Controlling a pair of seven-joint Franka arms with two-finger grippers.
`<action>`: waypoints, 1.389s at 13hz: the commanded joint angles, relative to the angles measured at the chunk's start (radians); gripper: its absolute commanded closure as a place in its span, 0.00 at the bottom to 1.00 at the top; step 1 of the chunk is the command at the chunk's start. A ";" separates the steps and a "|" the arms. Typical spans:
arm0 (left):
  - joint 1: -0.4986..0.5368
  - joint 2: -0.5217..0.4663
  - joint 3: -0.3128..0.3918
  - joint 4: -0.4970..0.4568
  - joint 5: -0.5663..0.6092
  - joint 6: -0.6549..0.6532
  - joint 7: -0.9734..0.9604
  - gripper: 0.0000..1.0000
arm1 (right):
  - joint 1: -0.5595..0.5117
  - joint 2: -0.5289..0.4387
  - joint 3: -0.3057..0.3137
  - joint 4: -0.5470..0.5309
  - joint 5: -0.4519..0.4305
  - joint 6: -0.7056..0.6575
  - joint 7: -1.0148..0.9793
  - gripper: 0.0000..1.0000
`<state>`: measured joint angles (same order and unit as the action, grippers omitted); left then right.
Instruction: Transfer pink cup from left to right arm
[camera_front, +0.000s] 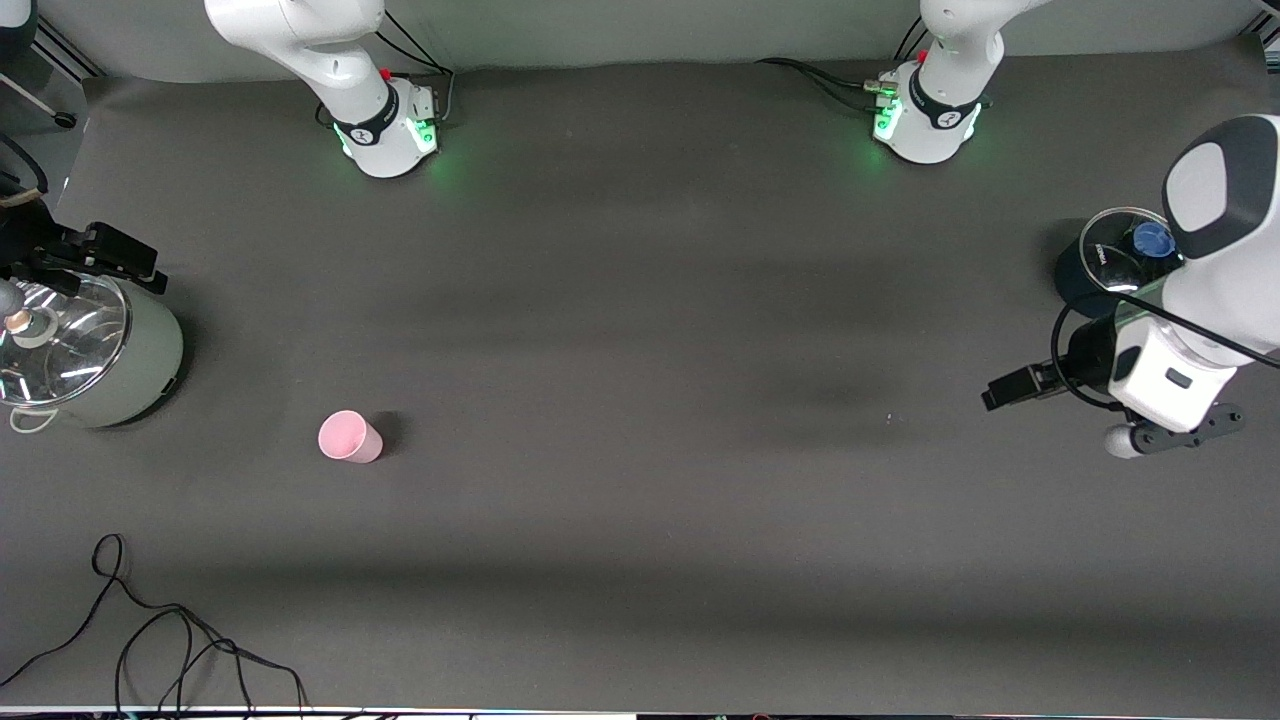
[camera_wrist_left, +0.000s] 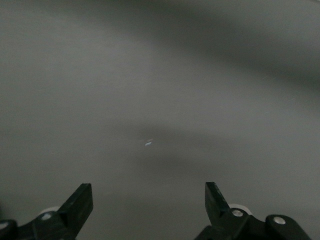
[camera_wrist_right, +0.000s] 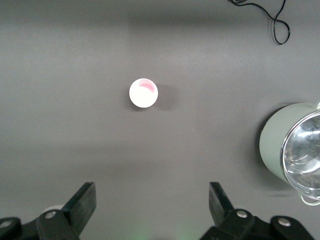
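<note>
pink cup (camera_front: 349, 437): upright on table (camera_front: 640, 400), rim up, well apart from both grippers
right gripper (camera_wrist_right: 150, 210): high over table, wide open, empty
left gripper (camera_wrist_left: 149, 205): wide open, empty

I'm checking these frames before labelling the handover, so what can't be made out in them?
- Right gripper: arm behind it cut off by the front view's edge beside the pale green pot; its fingers are still in view.
- Left gripper: open over bare mat; in the front view the fingers show past the arm's own body.
- Dark pot: partly covered by the left arm in the front view.
- Pink cup: contents unclear in the front view.
</note>
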<state>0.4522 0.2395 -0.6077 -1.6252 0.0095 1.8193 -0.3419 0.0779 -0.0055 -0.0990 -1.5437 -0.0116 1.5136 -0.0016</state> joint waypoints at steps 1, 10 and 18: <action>-0.003 -0.025 0.009 0.024 0.066 -0.116 0.124 0.00 | -0.001 0.016 -0.001 0.028 0.010 -0.001 -0.015 0.00; -0.180 -0.121 0.228 0.062 0.073 -0.287 0.305 0.00 | -0.001 0.016 -0.001 0.030 0.010 -0.001 -0.015 0.00; -0.534 -0.148 0.597 0.064 0.000 -0.305 0.307 0.00 | -0.001 0.018 -0.001 0.030 0.010 -0.001 -0.015 0.00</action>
<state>-0.0619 0.1106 -0.0365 -1.5598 0.0203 1.5315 -0.0491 0.0779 -0.0030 -0.0990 -1.5429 -0.0115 1.5142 -0.0015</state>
